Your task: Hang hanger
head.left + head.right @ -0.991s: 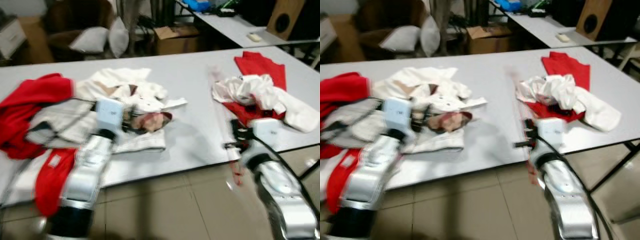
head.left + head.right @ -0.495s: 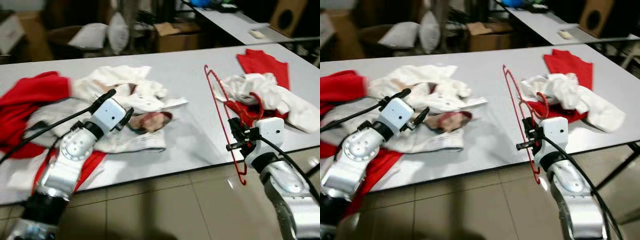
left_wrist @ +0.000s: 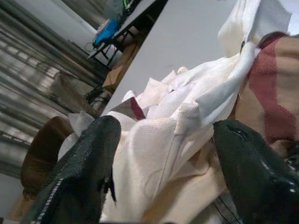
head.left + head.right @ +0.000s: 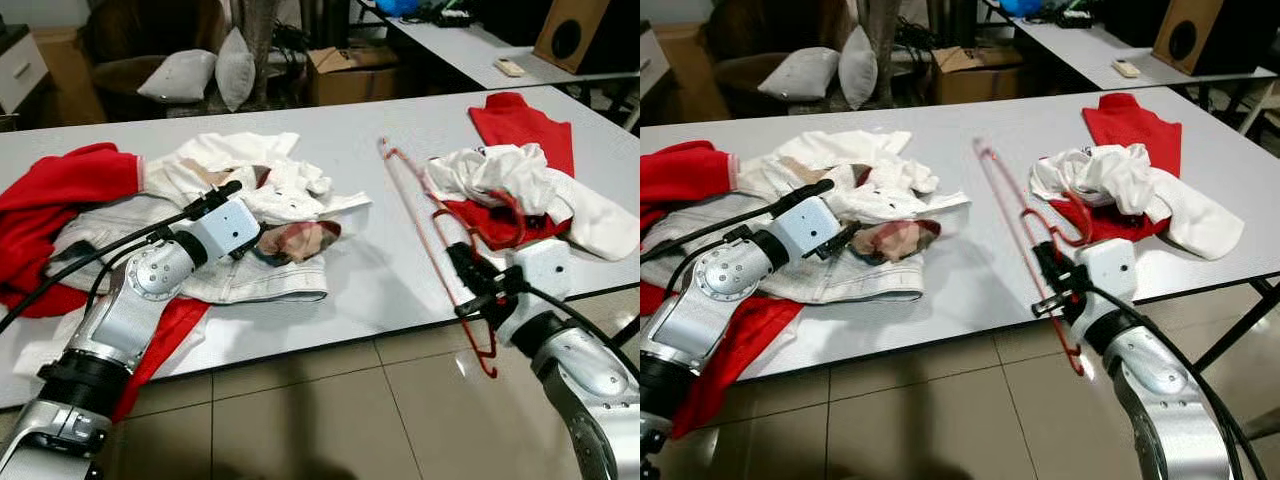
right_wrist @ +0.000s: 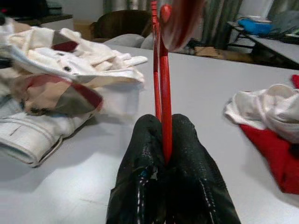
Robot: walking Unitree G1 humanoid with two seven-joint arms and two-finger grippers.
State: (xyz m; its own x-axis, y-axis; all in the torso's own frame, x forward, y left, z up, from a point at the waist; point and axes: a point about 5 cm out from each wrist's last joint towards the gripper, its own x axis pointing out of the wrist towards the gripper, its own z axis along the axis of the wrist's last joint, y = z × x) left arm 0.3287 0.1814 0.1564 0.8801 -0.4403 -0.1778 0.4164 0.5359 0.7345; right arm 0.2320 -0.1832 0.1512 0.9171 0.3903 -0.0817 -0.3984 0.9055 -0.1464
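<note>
A long grey table (image 4: 370,130) with a smooth top stands in front of the robot, and everything here is told from that table.

The right gripper (image 5: 163,140) is at the near edge of the table, toward its right end. Its two black fingers (image 5: 140,154) are pressed tight together on a thin red plastic hanger (image 4: 432,232). The hanger stands up on its edge. Its top part leans away over the table top, and its bottom end hangs down past the near edge, over the tiled floor (image 4: 330,410). The hook of the hanger curls beside a heap of white and red clothes (image 4: 520,185) that lies on the right end of the table.

The left gripper (image 3: 163,154) is over the left half of the table. Its two black fingers (image 3: 84,172) are spread wide apart and hold nothing. Between them you can see a creamy white shirt (image 3: 187,121) and a bit of tan and dark red checked cloth (image 3: 266,88). They are part of a big messy pile of clothes (image 4: 250,200) on the left half of the table. A bright red soft jumper (image 4: 60,200) lies at the far left of that pile.

Behind the table, two grey pillows (image 4: 205,72) rest on a dark brown armchair (image 4: 140,50). A brown cardboard box (image 4: 345,72) sits on the floor behind the table too.
</note>
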